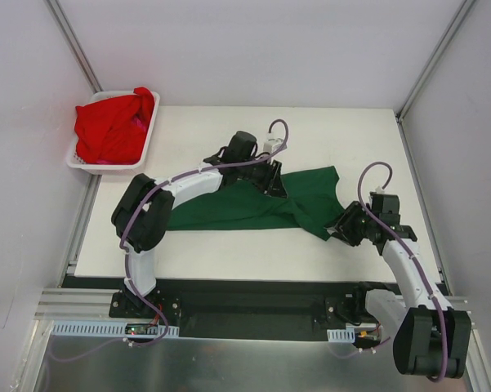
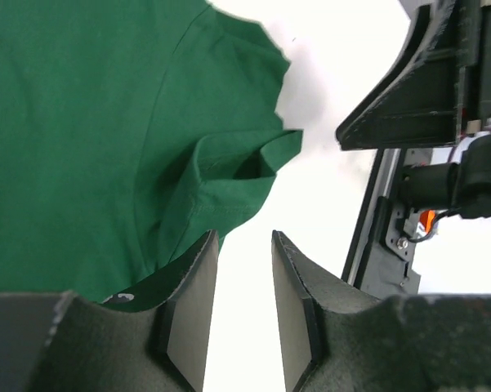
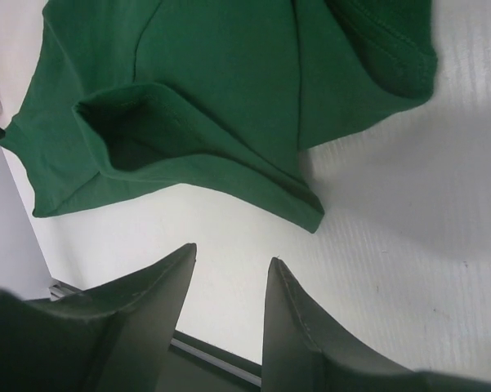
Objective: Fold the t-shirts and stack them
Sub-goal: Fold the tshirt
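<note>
Two narrow gaps, nothing held: left tool (image 2: 243, 238) just beside green t-shirt (image 2: 82, 122) hem; right tool (image 3: 231, 255) over bare desk (image 3: 408, 245), sleeve edge just ahead.

The white left arm (image 1: 188, 181) extends forward-right and the white right arm (image 1: 404, 261) bends inward, with the black left gripper (image 2: 243, 238) and black right gripper (image 3: 229, 263) parted and empty.

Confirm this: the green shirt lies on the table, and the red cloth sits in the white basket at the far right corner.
Not quite. The top view shows the basket at the far left corner, not the right. The rest stands: the green shirt lies on the table, and the red cloth sits in the basket.
</note>
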Controlling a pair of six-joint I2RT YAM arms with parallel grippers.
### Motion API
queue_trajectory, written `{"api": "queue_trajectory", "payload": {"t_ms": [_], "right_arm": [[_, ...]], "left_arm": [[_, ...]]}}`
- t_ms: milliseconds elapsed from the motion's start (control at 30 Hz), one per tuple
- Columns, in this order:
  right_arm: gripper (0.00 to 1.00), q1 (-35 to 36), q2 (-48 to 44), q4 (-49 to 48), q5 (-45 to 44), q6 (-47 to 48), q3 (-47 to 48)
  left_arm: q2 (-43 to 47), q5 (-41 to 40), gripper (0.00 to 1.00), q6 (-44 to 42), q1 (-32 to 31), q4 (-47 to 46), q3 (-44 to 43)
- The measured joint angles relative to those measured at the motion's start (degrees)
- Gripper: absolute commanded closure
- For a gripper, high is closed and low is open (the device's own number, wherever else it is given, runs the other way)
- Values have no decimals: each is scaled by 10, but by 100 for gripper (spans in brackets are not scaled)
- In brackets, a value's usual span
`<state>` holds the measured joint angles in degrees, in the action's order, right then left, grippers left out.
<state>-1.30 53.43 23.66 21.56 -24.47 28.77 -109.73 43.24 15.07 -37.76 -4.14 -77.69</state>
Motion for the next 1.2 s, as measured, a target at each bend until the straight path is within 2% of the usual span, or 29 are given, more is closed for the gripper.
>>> {"api": "queue_trajectory", "payload": {"t_ms": [367,700,967,1200], "right_arm": [[55,-42,9,37,5,36,0],[55,-46,27,40,13,56,-5],[54,-47,39,40,14,59,-5],[54,-50,54,38,14,63,-5]], "left_arm": [[-13,37,66,27,0,-85,10],[-72,-32,57,-47,-2,5,-9],[-93,-57,57,-82,-2,31,-37],[-100,-40,58,-85,-5,33,-75]]}}
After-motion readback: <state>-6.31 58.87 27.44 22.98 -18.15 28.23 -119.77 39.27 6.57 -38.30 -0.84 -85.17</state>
